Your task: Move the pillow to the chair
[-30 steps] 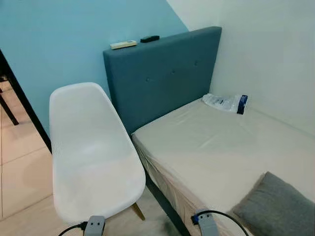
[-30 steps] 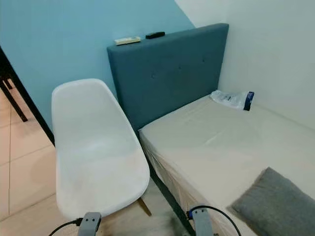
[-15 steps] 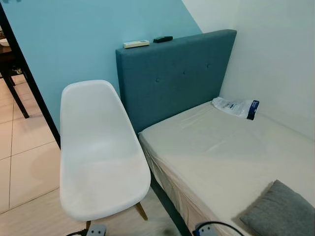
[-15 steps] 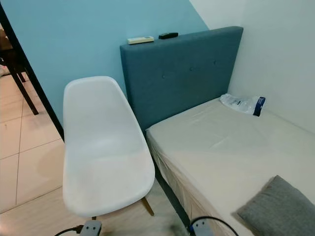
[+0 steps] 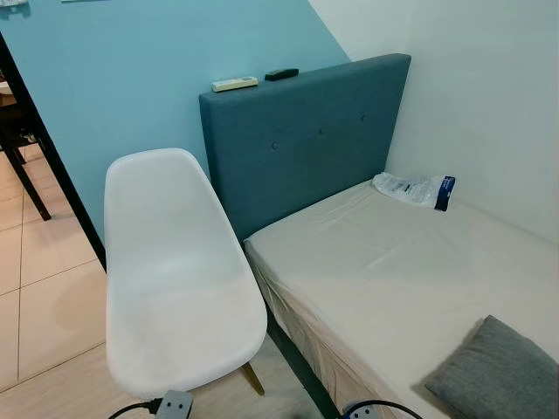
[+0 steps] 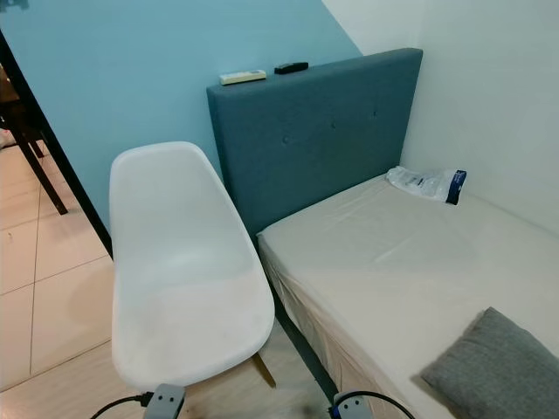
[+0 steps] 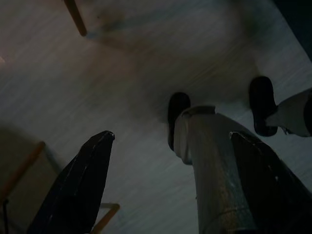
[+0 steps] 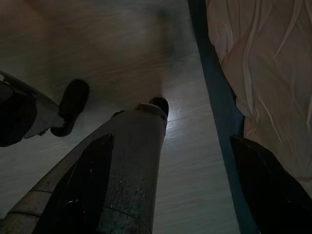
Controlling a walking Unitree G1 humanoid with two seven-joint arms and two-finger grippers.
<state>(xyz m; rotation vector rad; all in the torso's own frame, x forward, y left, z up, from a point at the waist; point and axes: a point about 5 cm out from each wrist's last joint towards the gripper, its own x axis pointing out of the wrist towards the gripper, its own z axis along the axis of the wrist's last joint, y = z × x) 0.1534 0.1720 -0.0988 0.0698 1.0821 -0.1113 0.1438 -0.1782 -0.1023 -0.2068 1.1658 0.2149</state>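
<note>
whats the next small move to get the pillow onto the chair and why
Probably turn right toward the grey pillow and raise the right tool to it. The pillow lies on the bed at the lower right edge of the head view, partly cut off, while the white chair stands bare beside the bed. Both tools hang open well above the floor, the left tool too, holding nothing.

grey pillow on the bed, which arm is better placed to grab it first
Right. The grey fabric pillow lies on the bed's near right corner, on the right arm's side; the white plastic chair stands left. Both open grippers hang well above the floor.
</note>
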